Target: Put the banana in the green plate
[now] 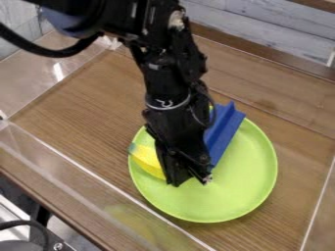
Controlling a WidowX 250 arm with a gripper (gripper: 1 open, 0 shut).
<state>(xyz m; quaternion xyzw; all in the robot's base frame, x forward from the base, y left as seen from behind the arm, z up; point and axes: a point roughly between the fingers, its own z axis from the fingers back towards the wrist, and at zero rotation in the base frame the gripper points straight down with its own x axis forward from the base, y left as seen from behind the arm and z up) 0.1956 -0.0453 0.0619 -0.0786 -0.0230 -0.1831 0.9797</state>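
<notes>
The green plate (pixel 242 181) lies on the wooden table at the lower right. On its left part rests the yellow banana (pixel 145 160), its right end hidden behind my fingers. My gripper (pixel 183 175) points straight down onto the plate, shut, with its fingertips together just right of the visible banana. I cannot tell whether they pinch the banana's hidden end.
A blue ribbed block (pixel 224 130) leans on the plate's far side, right beside my gripper. A clear wall (pixel 53 167) runs along the table's near left edge. Grey boards (pixel 281 34) close off the back.
</notes>
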